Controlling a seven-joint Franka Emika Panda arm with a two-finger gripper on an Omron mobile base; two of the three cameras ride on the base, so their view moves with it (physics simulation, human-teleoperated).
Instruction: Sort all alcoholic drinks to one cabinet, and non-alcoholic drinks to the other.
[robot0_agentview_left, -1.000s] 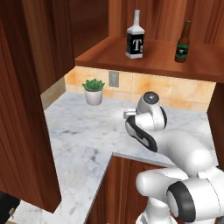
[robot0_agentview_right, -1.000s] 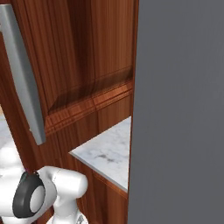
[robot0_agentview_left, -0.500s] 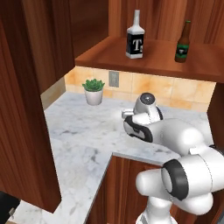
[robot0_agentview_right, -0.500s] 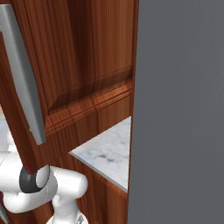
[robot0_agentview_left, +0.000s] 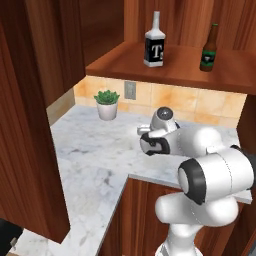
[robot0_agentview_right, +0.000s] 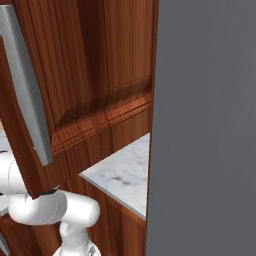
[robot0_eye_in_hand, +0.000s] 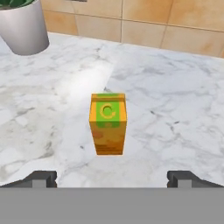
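plant pot (robot0_agentview_left: 107, 104): far left on the desk (robot0_agentview_left: 95, 155), by the tiled back wall; corner of it also top left in hand view.
clear bottle (robot0_agentview_left: 154, 41): upright on the open cabinet's shelf board (robot0_agentview_left: 125, 62), left part of it.
beer bottle (robot0_agentview_left: 209, 49): upright on the same shelf, right of the clear one, well apart. Both alcoholic drinks look already sorted.
juice carton (robot0_eye_in_hand: 108, 123): standing upright on the desk, long axis vertical, green-topped face toward the hand camera. Nothing touching it.
key relation: carton sits straight ahead of the end effector (robot0_eye_in_hand: 112, 178), centred between the two fingertips, slightly left of midline if anything; marble gap between tips and carton, so near but apart. Only one arm, so no choice of side.
end effector: fingers spread fully wide, holding nothing, touching nothing; tips at the bottom corners of hand view. In left base view it sits low over the desk (robot0_agentview_left: 145, 140), pointing left.
handle cabinet (robot0_agentview_right: 90, 85): door with silver bar handle (robot0_agentview_right: 27, 95), close at left in right base view.
next move (judgement): straight push forward to put the carton between the fingers, then close on its side faces; spread looks ample for the carton's width.
milk carton: can't locate it.
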